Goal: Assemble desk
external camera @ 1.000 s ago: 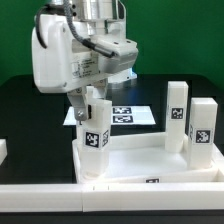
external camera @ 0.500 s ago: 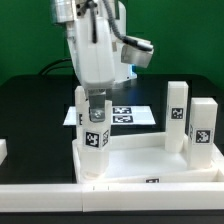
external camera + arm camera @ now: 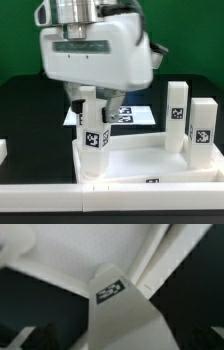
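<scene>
Since the earlier exterior frames, the arm's bulky white wrist housing (image 3: 95,50) has been turned so that its broad face now fills the upper middle of the exterior view, where half a second ago a narrower side was shown; the gripper (image 3: 88,101) has been kept above the near leg, and the desk parts have not been shifted. In the exterior view, the desk top (image 3: 150,160) is seen lying on the black table (image 3: 25,110) as a rimmed white tray, with the near leg (image 3: 95,140) standing upright in its corner socket toward the exterior view's left. Two more legs are seen standing upright toward the exterior view's right: the far leg (image 3: 177,115) at the back corner, and the outer leg (image 3: 202,125) just beside it, nearer the edge. Each of the three bears a black-and-white tag. The gripper fingers (image 3: 83,102) are seen flanking the head of the near leg with the jaws spread wide; whether the pads touch the leg cannot be told. The marker board (image 3: 125,115) is seen lying flat on the table behind the tray, partly hidden by the arm. A white edge (image 3: 60,190) runs across the foreground. In the wrist view, the near leg (image 3: 120,319) is seen blurred and close, slanting across the picture with its tag facing the camera, against the pale inner floor of the desk top (image 3: 70,252). Dark finger shapes (image 3: 45,336) are seen at the lower corners, apart from the leg.
</scene>
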Robot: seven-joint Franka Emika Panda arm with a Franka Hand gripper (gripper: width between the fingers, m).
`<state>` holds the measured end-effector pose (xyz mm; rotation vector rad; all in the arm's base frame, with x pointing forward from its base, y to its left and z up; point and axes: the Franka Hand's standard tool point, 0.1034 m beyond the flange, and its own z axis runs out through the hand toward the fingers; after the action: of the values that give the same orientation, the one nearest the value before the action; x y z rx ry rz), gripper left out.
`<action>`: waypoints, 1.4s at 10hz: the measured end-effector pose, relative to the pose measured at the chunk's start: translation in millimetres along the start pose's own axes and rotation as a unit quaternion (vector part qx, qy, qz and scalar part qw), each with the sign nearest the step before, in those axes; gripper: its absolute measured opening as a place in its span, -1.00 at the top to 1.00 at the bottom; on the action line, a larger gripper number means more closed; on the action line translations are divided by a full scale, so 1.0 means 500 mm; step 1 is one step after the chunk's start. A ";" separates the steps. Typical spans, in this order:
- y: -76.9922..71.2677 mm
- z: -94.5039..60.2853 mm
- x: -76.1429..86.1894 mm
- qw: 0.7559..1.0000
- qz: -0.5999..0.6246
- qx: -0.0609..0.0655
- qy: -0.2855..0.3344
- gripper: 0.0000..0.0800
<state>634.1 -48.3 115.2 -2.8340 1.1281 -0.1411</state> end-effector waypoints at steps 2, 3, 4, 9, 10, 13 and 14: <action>0.000 0.001 0.003 1.000 -0.012 -0.003 0.007 -0.32; 0.001 0.001 0.004 1.000 0.004 -0.003 0.007 -0.32; 0.001 0.001 0.004 1.000 0.003 -0.003 0.008 0.03; 0.017 -0.002 0.011 0.964 0.265 -0.006 0.010 0.28; 0.022 0.004 0.008 0.931 0.365 -0.001 0.008 0.28; 0.025 0.005 0.007 0.884 0.468 0.003 0.006 0.28; 0.026 0.006 0.007 0.864 0.503 0.002 0.005 0.28</action>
<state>627.9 -60.0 111.1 -1.8619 2.3749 -0.0718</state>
